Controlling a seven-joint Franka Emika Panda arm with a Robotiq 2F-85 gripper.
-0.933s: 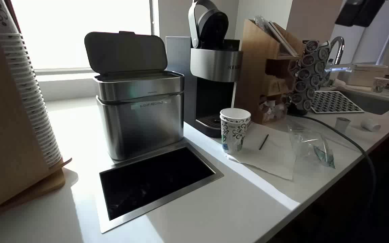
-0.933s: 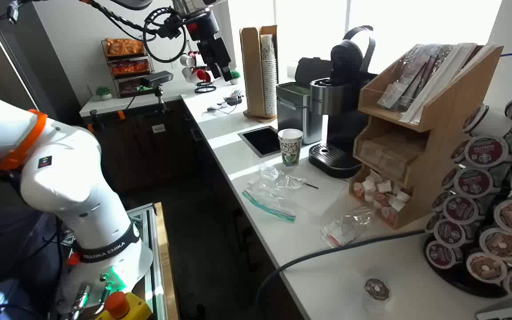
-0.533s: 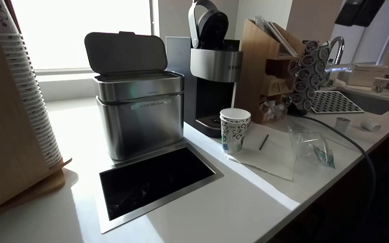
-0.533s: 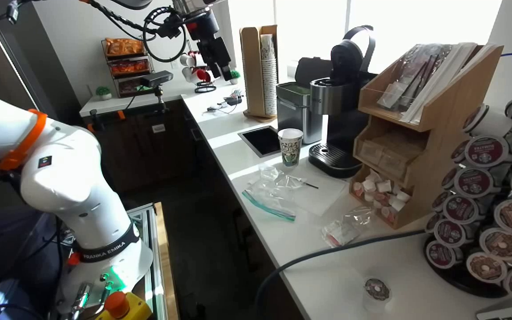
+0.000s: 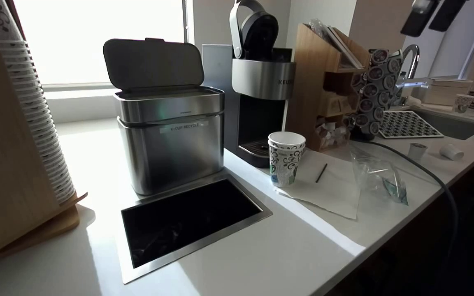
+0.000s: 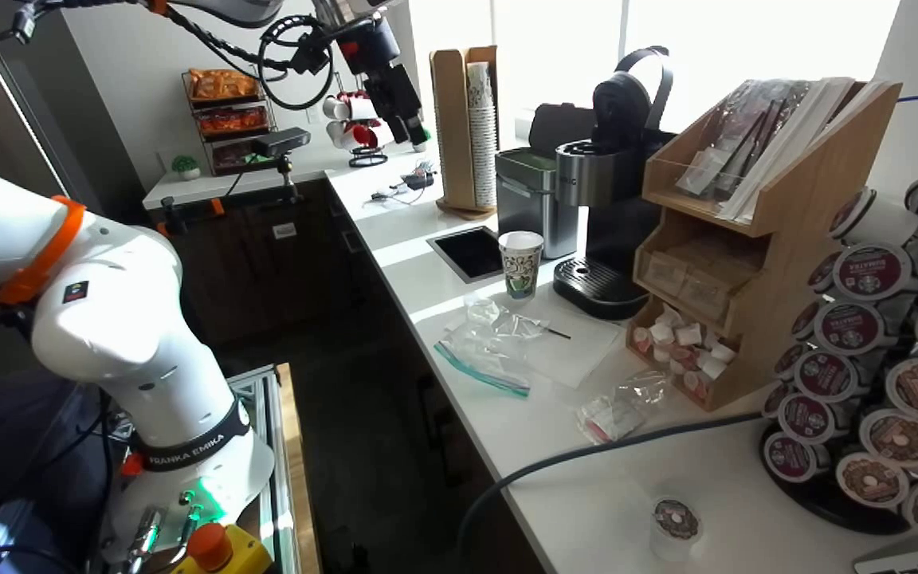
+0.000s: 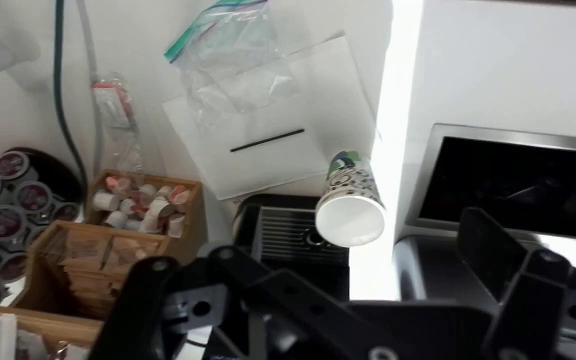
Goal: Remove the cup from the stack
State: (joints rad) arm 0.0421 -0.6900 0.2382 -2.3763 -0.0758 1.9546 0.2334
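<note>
we see the cup nested upright in the stack, its rolled rim just above a second one; we find the stack standing on the pale counter, near the coffee maker, at the edge of a white sheet; whether its base touches that sheet we cannot tell; we have the gripper up in the air, higher than the stack and well apart from it; its jaws are parted, with a clear gap between the two fingers in an exterior view; in the wrist view we look past those spread fingers down into the cup's white mouth, the printed side narrowing away from us; on the sheet we notice a thin black stick; a clear teal-edged bag lies partly over the same sheet; to one side of the coffee maker we see a metal bin, its lid raised, and just in front of it a dark rectangular hole in the counter with a metal frame; to the other side we see a wooden organizer, small white tubs in its lowest compartment, then a black-based pod rack, with a loose pod on the counter near it; the white robot arm stands beside the counter.
</note>
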